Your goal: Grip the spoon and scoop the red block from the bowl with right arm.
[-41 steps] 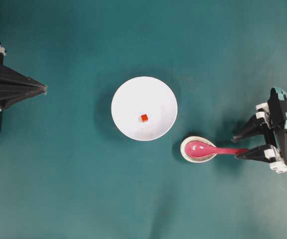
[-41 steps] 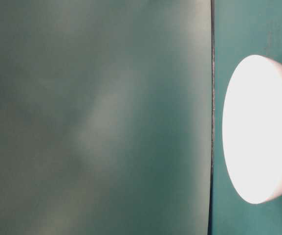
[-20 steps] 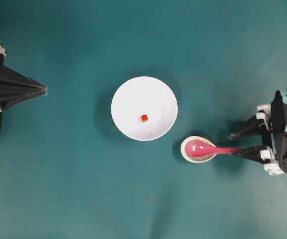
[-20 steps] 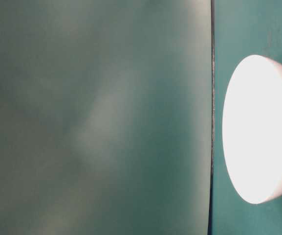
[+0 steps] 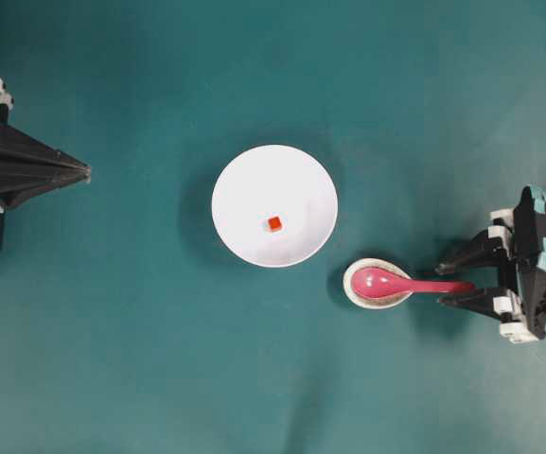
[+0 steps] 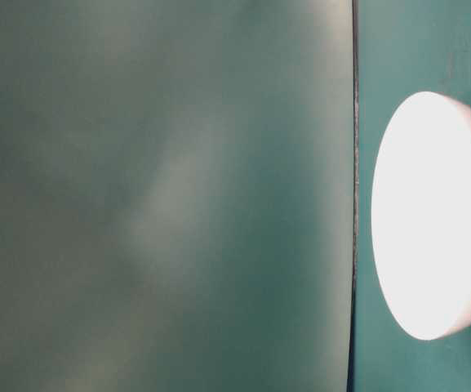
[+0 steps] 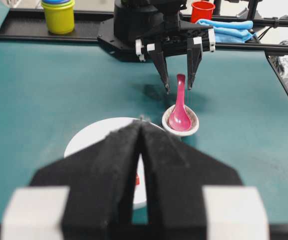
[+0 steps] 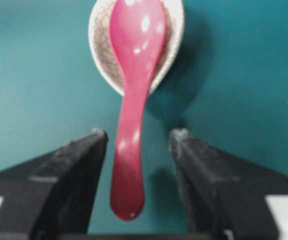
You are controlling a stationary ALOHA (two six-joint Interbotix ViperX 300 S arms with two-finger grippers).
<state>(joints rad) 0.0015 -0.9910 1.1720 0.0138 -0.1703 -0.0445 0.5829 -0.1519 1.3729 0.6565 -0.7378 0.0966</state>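
**Right pincer brackets the spoon handle, not yet closed**

Overhead: the spoon (image 5: 400,283) lies with its scoop in a small speckled dish (image 5: 356,291) just right of the bowl (image 5: 274,205), its long axis running left to right and the handle pointing right. The red block (image 5: 274,223) sits near the bowl's middle. The right pincer (image 5: 448,279) stands wide open with the handle tip between its fingers, holding nothing.

Table-level: only the bowl's bright side shows.

Left wrist: the left pincer (image 7: 142,129) is closed and empty.

Right wrist: the handle lies nearer the left finger (image 8: 79,165). Centring it before closing should keep the spoon from swivelling on the worktop (image 8: 44,80).
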